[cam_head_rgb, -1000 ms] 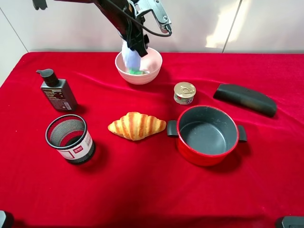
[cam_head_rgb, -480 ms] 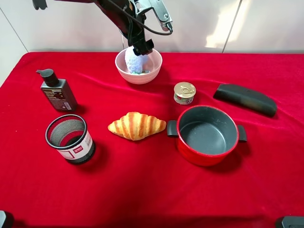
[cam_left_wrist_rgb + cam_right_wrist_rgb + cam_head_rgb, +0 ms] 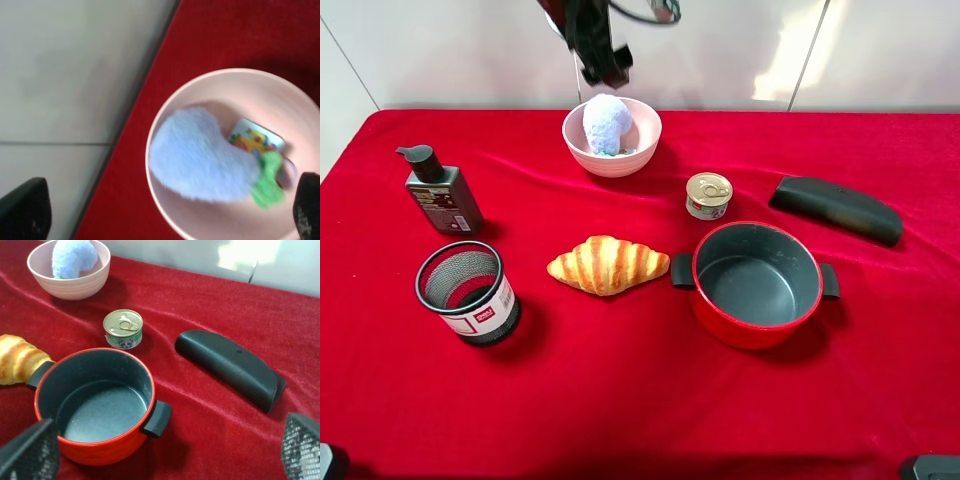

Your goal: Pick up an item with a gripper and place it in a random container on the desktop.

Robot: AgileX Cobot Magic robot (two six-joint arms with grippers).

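Note:
The pale blue plush toy (image 3: 606, 122) lies inside the pink bowl (image 3: 645, 140) at the back of the red desktop (image 3: 620, 400). My left gripper (image 3: 603, 66) hangs open and empty straight above the bowl, clear of the toy. In the left wrist view the toy (image 3: 200, 157), its colourful tag (image 3: 257, 140) and a green bit lie in the bowl (image 3: 225, 75) between the spread fingertips (image 3: 25, 210) of the left gripper (image 3: 166, 207). My right gripper (image 3: 165, 450) is open and empty, held back from the red pot (image 3: 95, 400).
A croissant (image 3: 608, 264) lies mid-table, left of the red pot (image 3: 756, 284). A small tin can (image 3: 708, 195) and a black case (image 3: 835, 208) sit behind the pot. A black mesh cup (image 3: 467, 292) and a dark pump bottle (image 3: 438, 192) stand on the left.
My left gripper has let go of the plush toy and risen above the bowl. The toy now rests in the bowl.

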